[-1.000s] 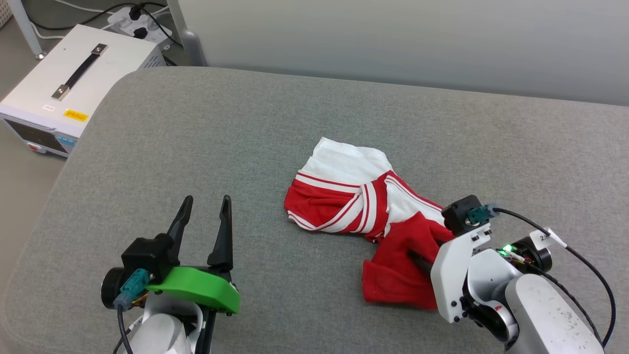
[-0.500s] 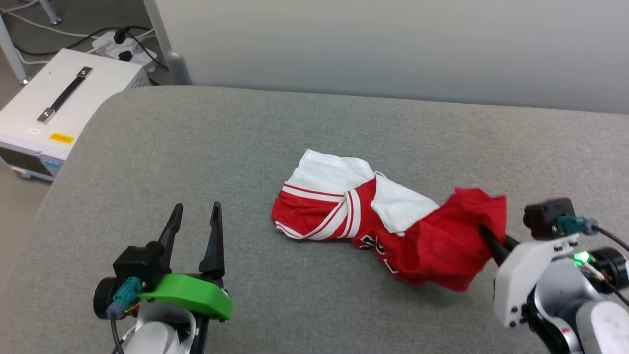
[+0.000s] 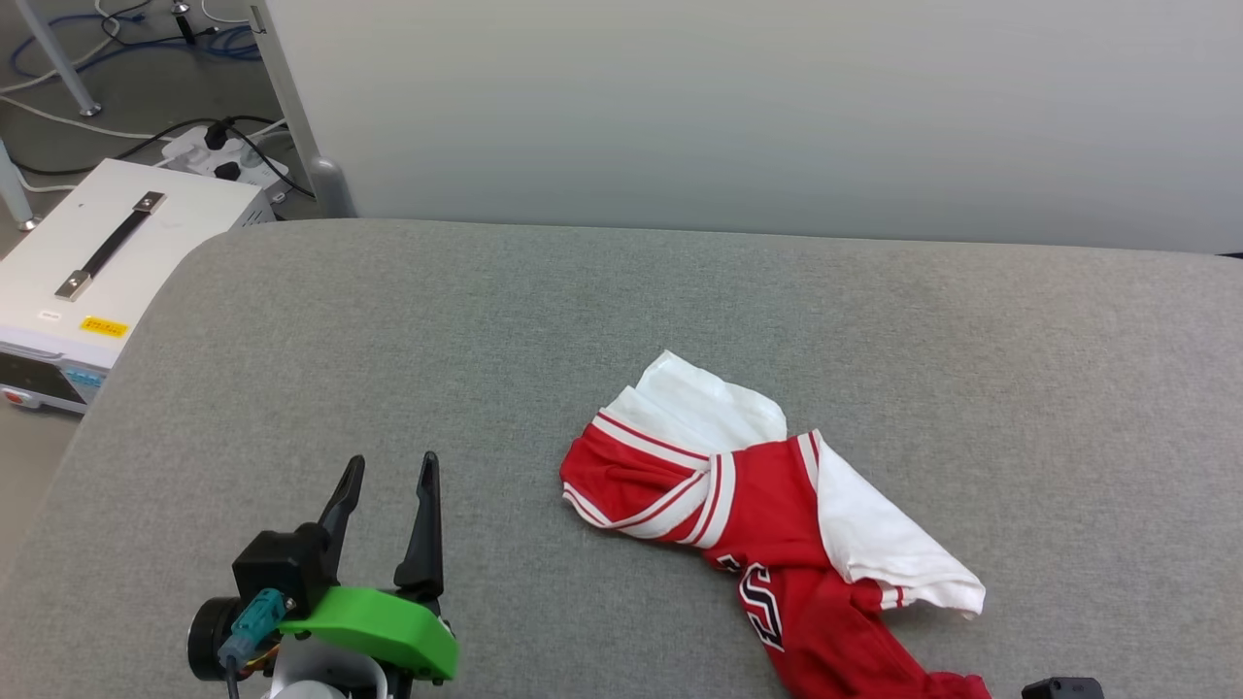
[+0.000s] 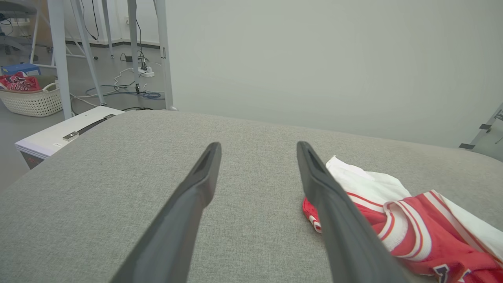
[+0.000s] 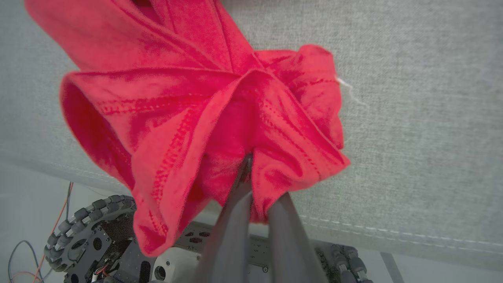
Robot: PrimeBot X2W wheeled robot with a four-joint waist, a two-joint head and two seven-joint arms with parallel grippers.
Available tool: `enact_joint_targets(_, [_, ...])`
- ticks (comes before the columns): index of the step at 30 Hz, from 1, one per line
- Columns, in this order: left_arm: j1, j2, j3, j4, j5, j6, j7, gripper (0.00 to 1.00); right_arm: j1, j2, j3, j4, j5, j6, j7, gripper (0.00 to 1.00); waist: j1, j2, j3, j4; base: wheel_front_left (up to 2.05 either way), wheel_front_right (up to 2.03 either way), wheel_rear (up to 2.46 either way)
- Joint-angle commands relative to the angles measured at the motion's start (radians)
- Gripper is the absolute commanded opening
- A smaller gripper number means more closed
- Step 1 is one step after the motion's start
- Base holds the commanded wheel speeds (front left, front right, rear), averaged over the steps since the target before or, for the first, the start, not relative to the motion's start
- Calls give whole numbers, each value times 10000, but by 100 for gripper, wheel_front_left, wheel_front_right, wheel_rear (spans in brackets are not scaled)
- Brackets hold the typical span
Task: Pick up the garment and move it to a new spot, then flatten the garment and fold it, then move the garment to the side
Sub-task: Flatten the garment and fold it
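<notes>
The garment point(image 3: 767, 515), a red jersey with white sleeves and striped trim, lies stretched across the grey padded table point(image 3: 486, 320), its red body trailing toward the near edge. In the right wrist view my right gripper point(image 5: 247, 167) is shut on a bunched red hem of the garment point(image 5: 188, 106), held up over the table's front edge. My left gripper point(image 3: 390, 459) stands open above the table, left of the garment, with nothing between its fingers. In the left wrist view the left gripper point(image 4: 258, 146) has the garment point(image 4: 416, 228) just to the right of its right finger.
A white box with a black handle point(image 3: 107, 262) and a power strip point(image 3: 209, 150) sit on the floor beyond the table's left edge. A pale panel point(image 3: 728, 107) backs the table. A basket point(image 4: 31, 100) stands far left. The robot's wheeled base point(image 5: 90, 232) shows below the front edge.
My right gripper shut on the garment's red hem and pulled it right, then toward the near edge, stretching the garment out. The head view has shifted. The left gripper stayed open.
</notes>
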Motion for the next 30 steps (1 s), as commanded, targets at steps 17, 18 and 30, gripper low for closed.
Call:
enact_joint_targets(17, [270,119,-122,-250,-136,170,164,100,-1631,-95,-567,-902,-465,-7,-3004,100,0,-1,60,-102,0,0,0])
enact_joint_targets(18, [237,114,-129,-250,-140,167,162,100,-1834,-247,-391,-860,-460,-7,-2703,100,0,-1,89,-88,0,0,0])
enact_joint_targets(30, [-528,-162,-318,99,-117,-85,21,100,-4484,-2752,3216,-115,849,-7,1284,100,0,-1,1048,782,0,0,0])
